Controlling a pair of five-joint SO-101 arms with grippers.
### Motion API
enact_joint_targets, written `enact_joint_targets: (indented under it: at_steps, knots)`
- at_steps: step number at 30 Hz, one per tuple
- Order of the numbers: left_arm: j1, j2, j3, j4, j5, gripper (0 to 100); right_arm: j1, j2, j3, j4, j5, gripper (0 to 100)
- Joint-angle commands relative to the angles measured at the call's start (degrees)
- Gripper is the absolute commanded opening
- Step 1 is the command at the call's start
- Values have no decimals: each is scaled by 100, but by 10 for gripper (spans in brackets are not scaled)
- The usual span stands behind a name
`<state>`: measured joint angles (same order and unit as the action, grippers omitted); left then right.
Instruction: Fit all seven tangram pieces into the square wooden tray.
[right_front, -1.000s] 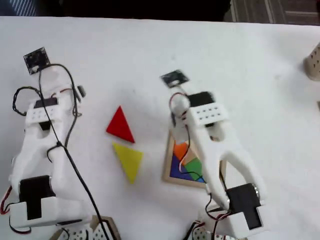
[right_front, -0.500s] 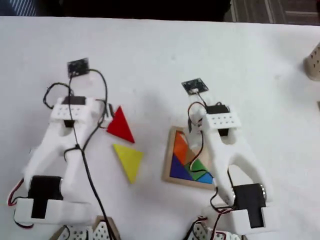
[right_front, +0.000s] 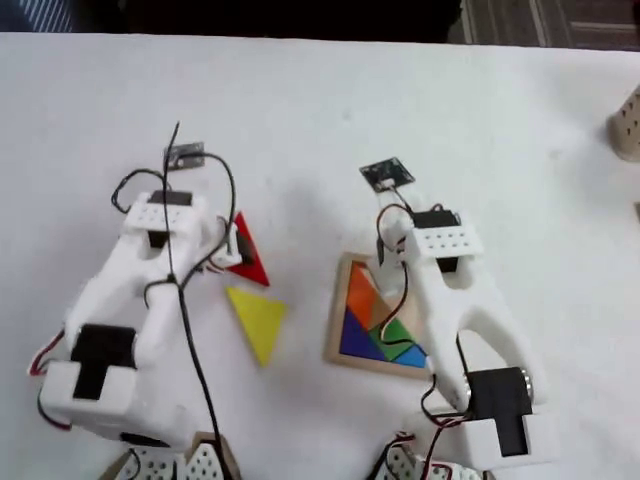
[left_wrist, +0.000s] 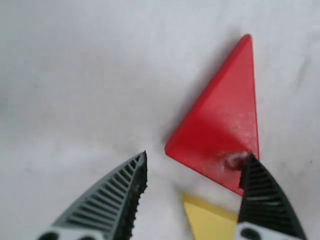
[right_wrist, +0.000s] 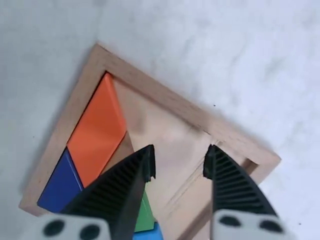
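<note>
Yellow triangle (right_front: 258, 318) flat on table (right_front: 300, 110), outside tray. Just beyond: red triangle (left_wrist: 225, 120). My left gripper (left_wrist: 195, 157) straddles its corner, fingers spread, gripping nothing. My right gripper (right_wrist: 180, 150) hangs above wooden tray (right_wrist: 150, 87), fingers apart, empty. Tray holds blue (right_wrist: 57, 185), green (right_wrist: 146, 220) and orange (right_wrist: 97, 130) pieces.

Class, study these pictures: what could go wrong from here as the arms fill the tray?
1. The left gripper, open, straddles only a corner of the red triangle; if it closes there, the piece might slip or twist.
2. The yellow triangle lies right beside it and could get nudged.
3. The right gripper hangs open over the tray's bare part, possibly blocking placement.
</note>
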<state>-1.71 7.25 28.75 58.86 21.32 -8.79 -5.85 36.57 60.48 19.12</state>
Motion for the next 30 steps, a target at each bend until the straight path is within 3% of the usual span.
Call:
enact_joint_targets:
  at_steps: [1,6,18,27,30]
  knots:
    - [92,321,-536,53,26,301,31,-251,0,-154,79,159]
    - [92,716,-1037,44,-352,301,22,-251,53,-163,105,159]
    - [303,787,-1073,62,-325,301,22,-251,70,-259,97,159]
    - [391,804,-1064,501,-316,301,31,-251,70,-259,105,159]
    - [286,796,-1064,642,-624,306,31,-251,70,-259,114,159]
